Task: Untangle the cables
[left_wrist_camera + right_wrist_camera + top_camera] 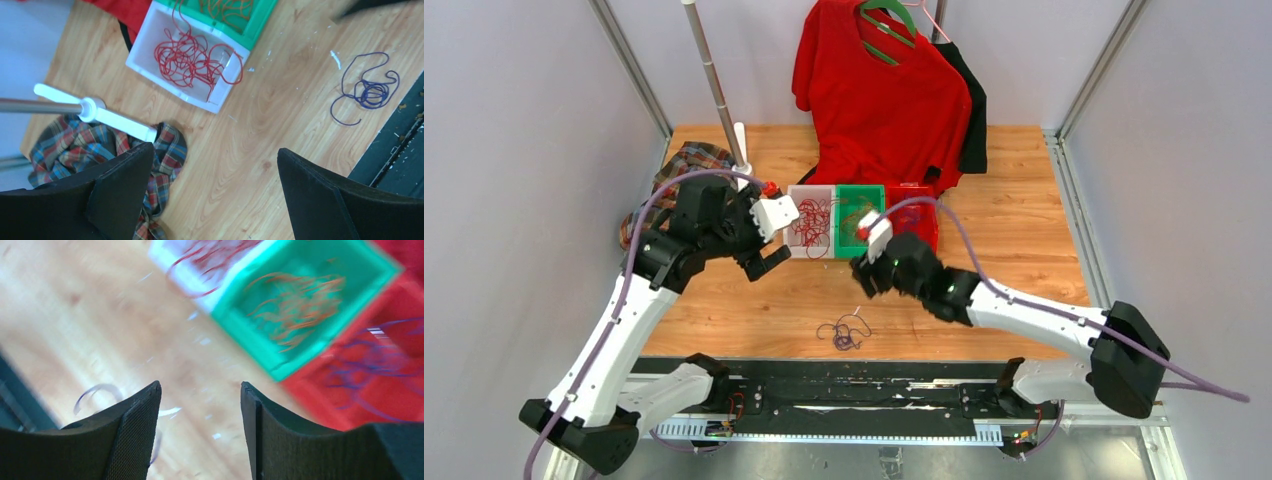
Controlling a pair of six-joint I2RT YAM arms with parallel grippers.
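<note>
On your counter (754, 310), colour-sorted cables (190, 57) lie in the bins (861, 188); a purple tangle (370, 92) sits loose near the front edge. Your left end effector (215, 170) and right end effector (200, 405) gape empty. Expect it featherlight and limp: pinch an outer loop.

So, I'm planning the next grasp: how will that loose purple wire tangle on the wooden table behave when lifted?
The thin purple wire tangle looks floppy: its loops lie flat and curly, so it would probably droop and trail its loose end. It seems very light, likely sliding on the smooth wooden table rather than rolling if pushed.
</note>
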